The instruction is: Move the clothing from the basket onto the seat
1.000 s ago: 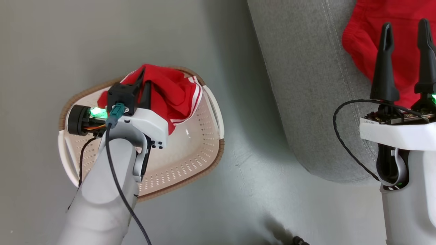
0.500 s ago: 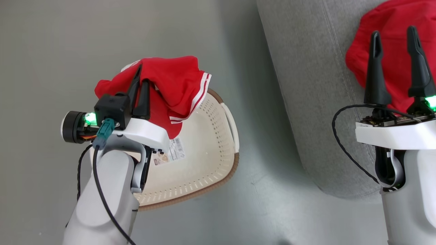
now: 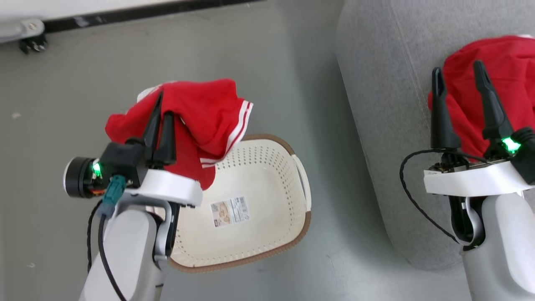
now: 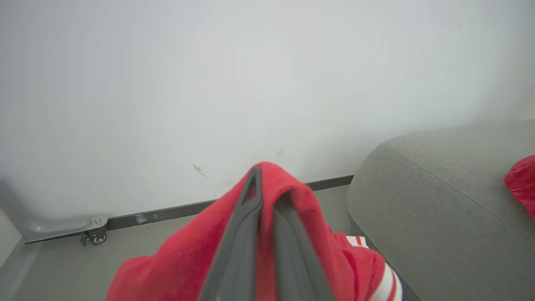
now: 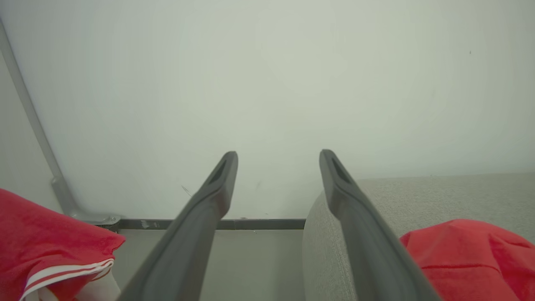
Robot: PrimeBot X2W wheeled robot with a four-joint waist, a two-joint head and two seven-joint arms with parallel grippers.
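Left fingers [image 3: 166, 136] tight on clothing [image 3: 205, 104] — now clear of basket [image 3: 271, 175]; right fingers [image 3: 441, 117] spread.

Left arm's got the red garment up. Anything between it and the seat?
Nothing visible. Between the garment in the left gripper and the seat is bare floor. A second garment already lies on the seat, by the open right gripper.

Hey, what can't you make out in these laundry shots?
- Head view: print on the sticker in the basket is too small to read.
- Head view: the basket's near left corner is hidden behind the left arm.
- Head view: the red garment on the seat is cut off by the right edge.
- Left wrist view: the held garment runs off the bottom edge, behind the blurred left gripper.
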